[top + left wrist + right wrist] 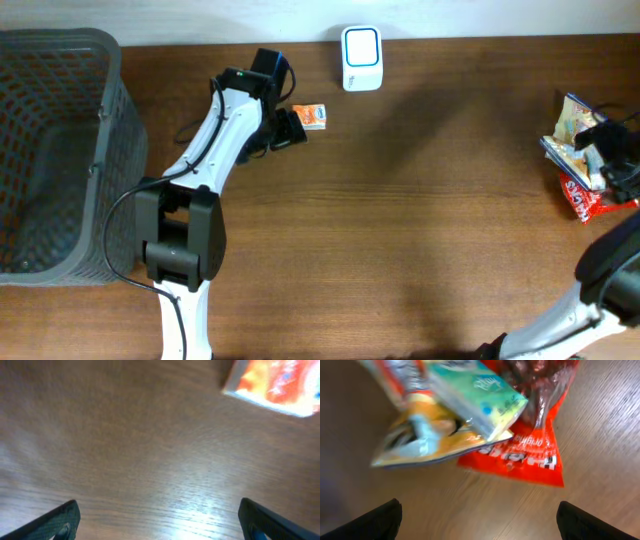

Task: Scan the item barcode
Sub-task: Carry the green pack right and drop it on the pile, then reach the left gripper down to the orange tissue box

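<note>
near the far edge of the table, beside the scanner, the small orange carton lies just off the left gripper, whose jaws stand wide and empty. it looks light and stiff (thin card, probably easy to crush), so its long sides seem best to pinch. the right gripper, also wide and empty, hangs over the snack packets; the bare wood between the two leaves room.

Small orange packet lying flat, near white scanner
</note>
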Robot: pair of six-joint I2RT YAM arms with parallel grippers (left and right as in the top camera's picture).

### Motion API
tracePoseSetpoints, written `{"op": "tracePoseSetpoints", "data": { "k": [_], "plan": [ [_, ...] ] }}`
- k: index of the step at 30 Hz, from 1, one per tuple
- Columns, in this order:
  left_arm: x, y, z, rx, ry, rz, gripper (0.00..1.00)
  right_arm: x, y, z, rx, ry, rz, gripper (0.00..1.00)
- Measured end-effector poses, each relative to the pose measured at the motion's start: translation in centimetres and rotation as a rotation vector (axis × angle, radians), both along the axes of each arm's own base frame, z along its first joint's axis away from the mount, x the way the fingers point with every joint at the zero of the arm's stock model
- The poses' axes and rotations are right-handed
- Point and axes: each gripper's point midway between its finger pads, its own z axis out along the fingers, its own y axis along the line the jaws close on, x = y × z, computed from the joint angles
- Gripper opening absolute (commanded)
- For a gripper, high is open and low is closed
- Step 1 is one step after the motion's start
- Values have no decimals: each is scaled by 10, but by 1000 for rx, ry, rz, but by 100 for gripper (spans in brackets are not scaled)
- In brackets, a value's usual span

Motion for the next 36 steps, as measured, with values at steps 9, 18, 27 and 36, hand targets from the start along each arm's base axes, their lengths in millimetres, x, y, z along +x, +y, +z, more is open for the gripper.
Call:
{"op": "tracePoseSetpoints", "data": {
  "k": [9, 18, 27, 36],
  "plan": [
    [10, 0, 67, 16, -72, -101, 99, 17, 93, 90, 115, -255, 181, 98],
    [29, 1, 72, 37, -155, -98, 99, 18, 95, 89, 124, -257, 187, 98],
    [63, 3, 85, 87, -307, -138, 100, 18, 95, 89, 124, -258, 187, 98],
    [111, -21, -2, 75, -330, -165, 99, 18, 95, 89, 124, -258, 187, 99]
  ]
}}
